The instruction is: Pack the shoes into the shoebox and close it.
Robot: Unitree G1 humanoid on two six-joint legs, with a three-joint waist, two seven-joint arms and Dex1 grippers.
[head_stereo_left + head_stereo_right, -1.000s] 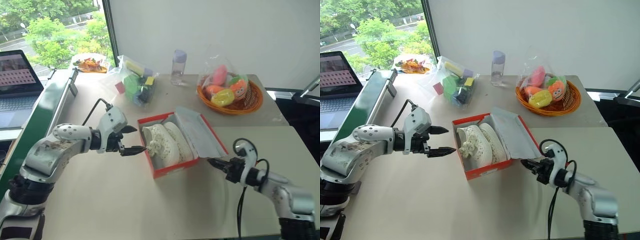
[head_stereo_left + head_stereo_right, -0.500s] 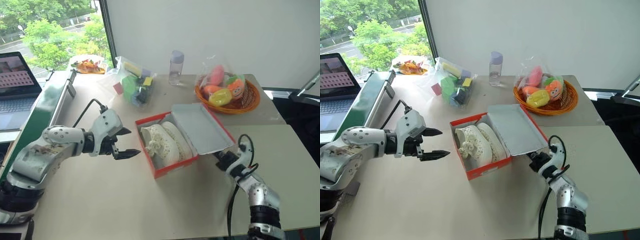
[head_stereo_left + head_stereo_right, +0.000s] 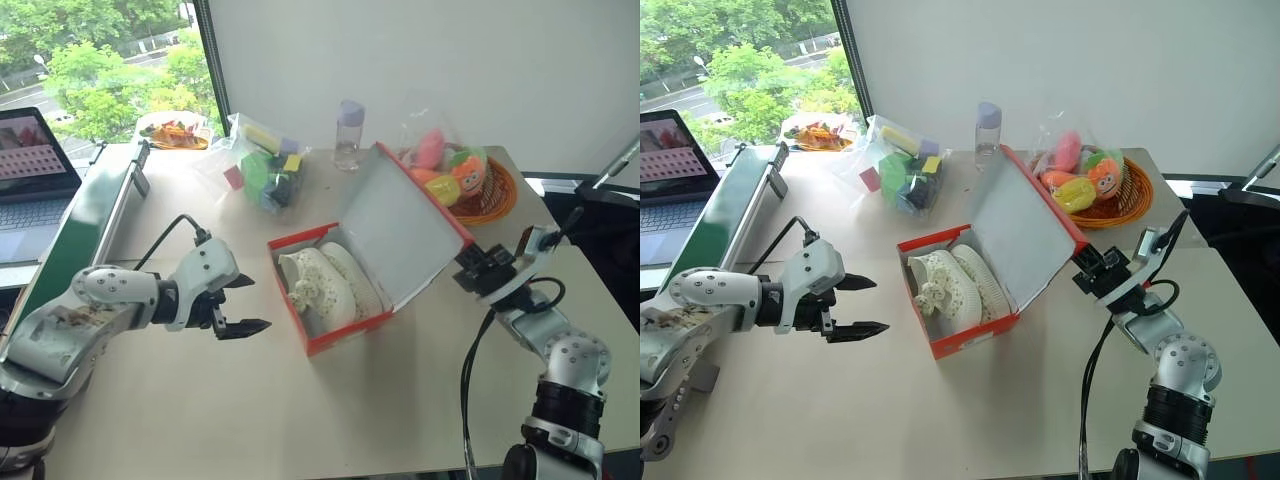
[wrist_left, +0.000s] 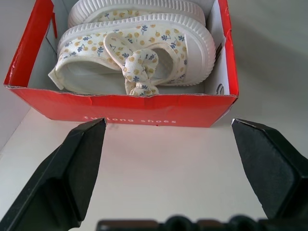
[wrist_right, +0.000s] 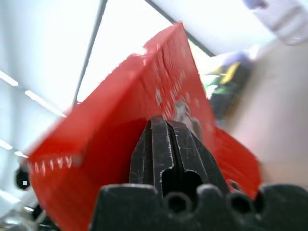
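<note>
Shoes (image 3: 325,286) — a cream, flower-printed pair — lie inside the shallow red cardboard shoebox (image 3: 345,333) on the pale desk (image 3: 250,400). Its flat red lid (image 3: 405,238) stands tilted up, the right tool (image 3: 468,272) shut against its outer face. Left tool (image 3: 243,303) hovers nearby, spread wide, empty.

Bare tabletop (image 3: 200,400) lies open in front of the red shoebox (image 3: 335,335), between it and the spread-fingered left gripper (image 3: 240,305). The raised lid (image 3: 405,235), propped by the closed right gripper (image 3: 470,270), walls off the box's right side. Behind stand a water bottle (image 3: 348,133), bagged blocks (image 3: 265,170) and an orange basket (image 3: 495,195).
</note>
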